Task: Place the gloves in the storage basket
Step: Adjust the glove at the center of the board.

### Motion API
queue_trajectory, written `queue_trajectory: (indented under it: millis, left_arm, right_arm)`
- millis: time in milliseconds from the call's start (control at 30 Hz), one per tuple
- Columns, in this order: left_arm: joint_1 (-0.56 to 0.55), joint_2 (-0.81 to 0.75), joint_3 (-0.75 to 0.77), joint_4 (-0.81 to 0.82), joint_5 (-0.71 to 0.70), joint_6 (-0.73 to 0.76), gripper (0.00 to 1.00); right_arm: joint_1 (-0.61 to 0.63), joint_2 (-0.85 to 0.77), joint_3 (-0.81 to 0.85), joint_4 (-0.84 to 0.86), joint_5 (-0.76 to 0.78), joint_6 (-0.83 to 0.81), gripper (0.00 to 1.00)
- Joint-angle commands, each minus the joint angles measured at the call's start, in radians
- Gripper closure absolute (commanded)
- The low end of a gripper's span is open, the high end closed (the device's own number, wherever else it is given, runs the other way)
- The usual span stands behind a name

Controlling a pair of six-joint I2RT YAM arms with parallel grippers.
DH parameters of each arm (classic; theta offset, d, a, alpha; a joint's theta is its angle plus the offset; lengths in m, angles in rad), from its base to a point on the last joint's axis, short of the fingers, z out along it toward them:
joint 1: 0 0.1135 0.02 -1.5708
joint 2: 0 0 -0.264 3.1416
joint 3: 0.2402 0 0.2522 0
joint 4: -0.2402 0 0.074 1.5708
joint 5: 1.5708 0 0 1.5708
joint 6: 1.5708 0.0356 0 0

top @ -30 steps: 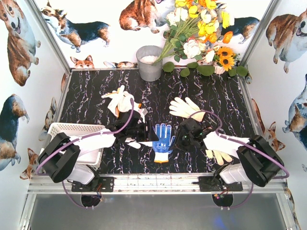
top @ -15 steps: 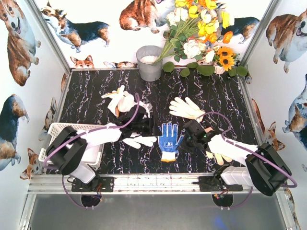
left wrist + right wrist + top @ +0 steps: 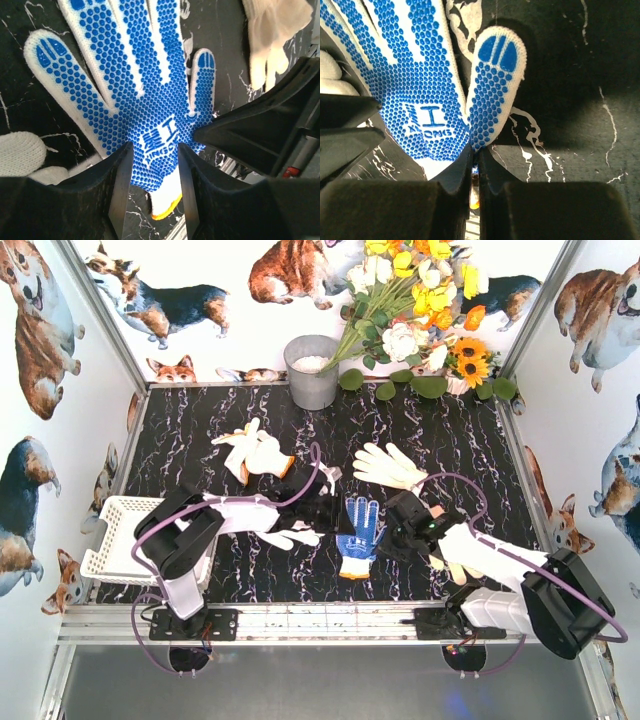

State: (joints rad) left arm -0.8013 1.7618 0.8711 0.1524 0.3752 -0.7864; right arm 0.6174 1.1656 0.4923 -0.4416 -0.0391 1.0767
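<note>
A white glove with blue dots [image 3: 357, 532] lies at the table's middle. My left gripper [image 3: 338, 520] is open, its jaws on either side of the glove's palm just above the orange-edged cuff [image 3: 150, 165]. My right gripper [image 3: 386, 538] is shut on the blue-dotted glove's edge at the base of its thumb [image 3: 492, 90]. A white glove [image 3: 292, 537] lies under my left arm. Another white glove [image 3: 255, 453] lies at the back left, and a cream glove [image 3: 388, 465] at the back right. One more cream glove [image 3: 455, 566] lies under my right arm. The white lattice storage basket [image 3: 118, 538] stands at the left edge.
A grey metal bucket [image 3: 312, 372] stands at the back centre. A bunch of white and yellow flowers [image 3: 415, 300] lies at the back right. The enclosure's walls close in the black marbled table on three sides.
My left arm has reached right, from the white glove to the blue-dotted glove. The blue-dotted glove has shifted right and tilted with my right gripper on it.
</note>
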Motion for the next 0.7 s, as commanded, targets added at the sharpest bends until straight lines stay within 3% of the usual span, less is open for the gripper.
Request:
queue_trajectory:
  millis: [0,467,667]
  left_arm:
    - [-0.004,0.033,0.028,0.041,0.046,0.041,0.65]
    - [0.017,-0.035,-0.032,-0.151,-0.119,0.158,0.68]
    - [0.016,-0.061,-0.068,-0.117,-0.094,0.127,0.67]
  right_arm:
    - [0.0,0.024,0.026,0.06,-0.042,-0.079,1.0]
    - [0.014,0.164,0.093,0.102,-0.107,-0.132,1.0]
    - [0.016,0.143,0.088,0.058,-0.076,-0.128,0.99]
